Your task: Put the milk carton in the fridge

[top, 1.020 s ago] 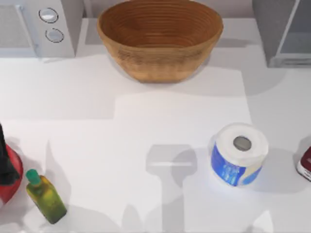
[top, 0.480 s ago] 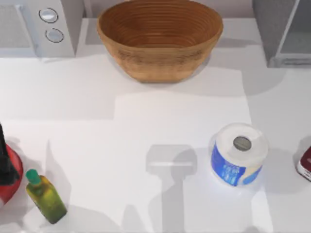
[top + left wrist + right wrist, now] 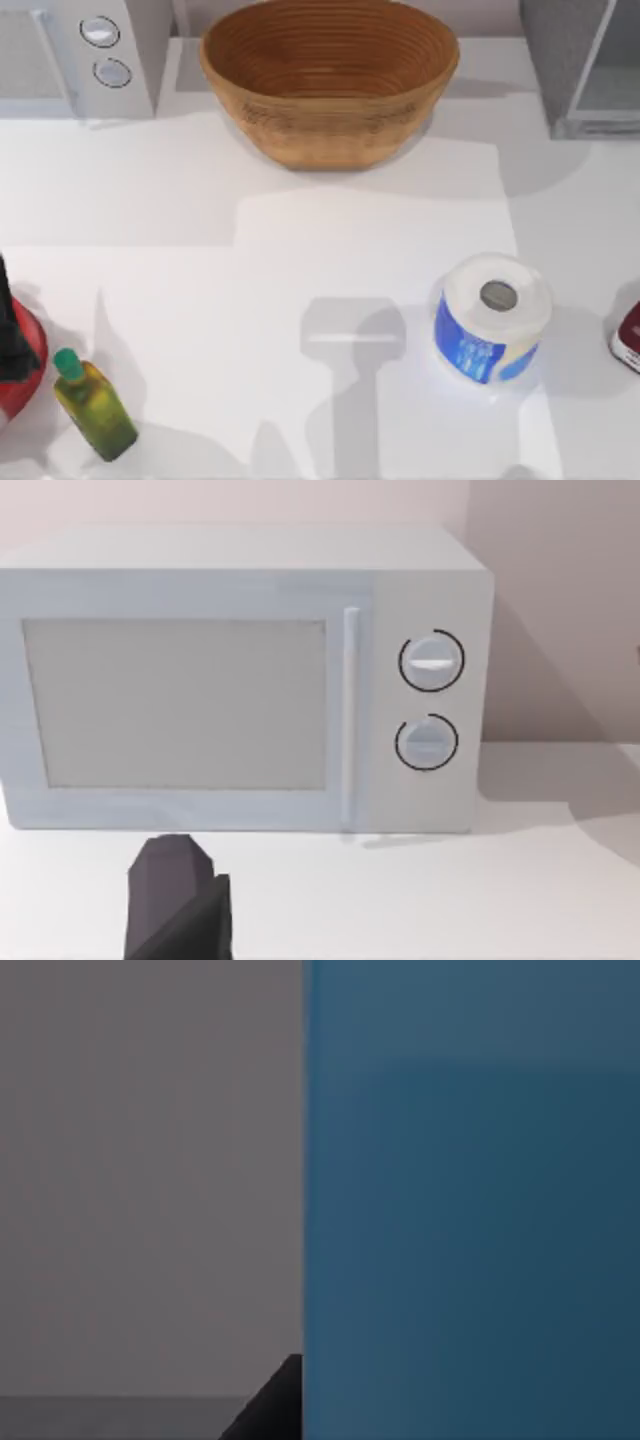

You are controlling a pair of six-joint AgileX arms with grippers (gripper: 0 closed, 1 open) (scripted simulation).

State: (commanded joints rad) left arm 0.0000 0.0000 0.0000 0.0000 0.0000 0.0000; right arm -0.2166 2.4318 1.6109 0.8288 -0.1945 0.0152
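A: Progress check. Carton in the fridge yet?

B: Not as far as can be seen. Fridge at the counter's far right corner, nothing visible behind the pale front panel.

A: Milk carton where?

B: Right up against the right hand, blue side pressed close, one dark fingertip beside its edge. Gripped or merely near: cannot tell.

A: Left hand?

B: Idle, facing the microwave. Openness: cannot tell.

A: Remaining?

B: Likely carry and placement.

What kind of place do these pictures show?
Probably a kitchen counter, rendered in simulation: a white microwave with two knobs at the back left, a woven basket, a fridge at the back right, and a green-capped oil bottle.
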